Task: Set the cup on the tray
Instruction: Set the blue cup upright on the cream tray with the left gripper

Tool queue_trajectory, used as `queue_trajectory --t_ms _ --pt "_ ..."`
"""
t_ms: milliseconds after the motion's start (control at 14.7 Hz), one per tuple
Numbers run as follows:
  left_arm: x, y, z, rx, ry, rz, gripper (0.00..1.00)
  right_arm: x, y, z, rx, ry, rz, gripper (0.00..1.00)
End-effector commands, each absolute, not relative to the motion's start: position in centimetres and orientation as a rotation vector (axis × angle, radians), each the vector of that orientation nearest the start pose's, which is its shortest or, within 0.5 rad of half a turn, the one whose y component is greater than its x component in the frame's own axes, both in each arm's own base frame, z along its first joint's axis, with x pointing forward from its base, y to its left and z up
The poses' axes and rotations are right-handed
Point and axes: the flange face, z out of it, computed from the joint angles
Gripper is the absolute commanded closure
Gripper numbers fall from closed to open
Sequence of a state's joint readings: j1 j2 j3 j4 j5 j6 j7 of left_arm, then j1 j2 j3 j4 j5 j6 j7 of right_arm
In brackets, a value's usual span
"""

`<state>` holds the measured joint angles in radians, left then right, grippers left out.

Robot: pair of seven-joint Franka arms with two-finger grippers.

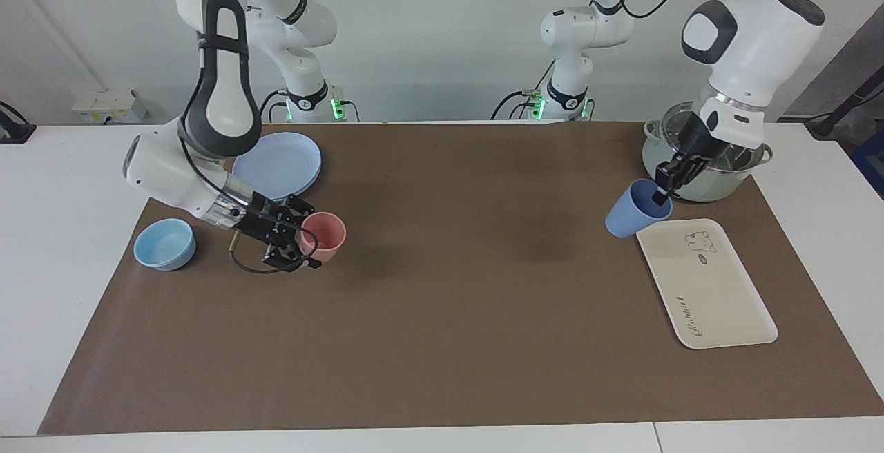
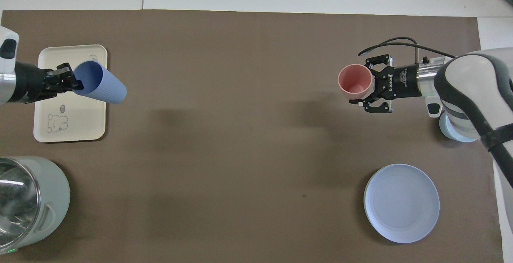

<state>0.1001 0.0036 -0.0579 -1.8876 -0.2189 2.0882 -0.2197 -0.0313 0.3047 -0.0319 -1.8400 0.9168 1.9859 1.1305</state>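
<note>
While the brown mat (image 1: 442, 315) spreads across most of the white table (image 1: 76, 287), the action sits at its two ends. At the left arm's end stands a lidded pot (image 1: 715, 173), nearer to the robots than the tray (image 1: 711, 301), which lies flat on the mat with its bear drawing toward the pot. At the right arm's end a round plate (image 1: 280, 163) lies nearer to the robots than a shallow blue bowl (image 1: 164, 244).

The left gripper (image 1: 664, 187) is closed on the rim of the cup (image 1: 632, 211), one finger inside the mouth and one outside, and holds it in the air, tilted, with its base pointing toward the table's middle. In the overhead view the cup (image 2: 102, 83) overlaps the tray's (image 2: 72, 130) inner edge; from the facing view it hangs above the tray's corner nearest the pot, not yet touching anything.

The right gripper (image 1: 293, 235) holds a pink cup (image 1: 323, 235) by its side, low over the mat beside the bowl; that cup is held clear of the mat.

My reading is that the carry is nearly done and the placing step is at hand. The next move calls for shifting the cup fully over the tray's flat middle, turning it upright so the base faces down, lowering until the base sits flat, then opening the fingers. Releasing while tilted would likely tip or roll it off the edge.
</note>
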Motion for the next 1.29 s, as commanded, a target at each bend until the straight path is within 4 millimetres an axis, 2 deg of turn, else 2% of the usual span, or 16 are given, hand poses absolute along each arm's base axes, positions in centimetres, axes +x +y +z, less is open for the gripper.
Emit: queue_trajectory --t_ms 0,136,204,408,476,612,680,748,816,884,1088,1224 --pt "59.7 8.9 47.6 -3.281 -0.439 -0.353 1.00 62.4 -1.5 35.1 -1.630 1.717 0.733 1.00" --pt "59.9 13.5 44.9 -3.255 -0.400 -0.396 1.00 62.1 -4.5 32.8 -1.603 1.707 0.792 1.00" --pt "59.9 14.6 43.7 -3.254 -0.405 -0.381 1.00 61.8 -5.7 32.0 -1.622 1.667 0.783 1.00" --pt "58.0 14.3 39.7 -3.231 -0.415 -0.390 1.00 61.4 -8.5 29.6 -1.619 1.633 0.809 1.00" --pt "57.7 13.8 39.3 -3.226 -0.406 -0.405 1.00 61.5 -9.5 28.8 -1.625 1.606 0.812 1.00" --pt "57.8 13.5 39.2 -3.225 -0.402 -0.411 1.00 61.3 -10.5 28.6 -1.642 1.582 0.795 1.00" --pt "58.0 13.5 39.2 -3.224 -0.398 -0.416 0.73 61.3 -10.5 28.4 -1.649 1.572 0.787 1.00" --pt "58.2 13.6 39.4 -3.219 -0.384 -0.436 0.01 61.3 -10.4 28.3 -1.661 1.556 0.777 1.00" --pt "58.6 13.7 39.9 -3.220 -0.341 -0.445 0.00 61.2 -10.9 27.4 -1.660 1.543 0.780 1.00" --pt "59.3 13.5 41.3 -3.222 -0.306 -0.465 0.00 61.0 -11.3 27.0 -1.666 1.524 0.775 1.00" --pt "60.9 10.5 46.4 -3.240 -0.127 -0.340 0.00 60.9 -11.7 26.5 -1.674 1.511 0.773 1.00" --pt "61.3 6.7 49.4 -3.181 0.059 -0.242 0.00 60.7 -12.4 26.5 -1.677 1.505 0.756 1.00"
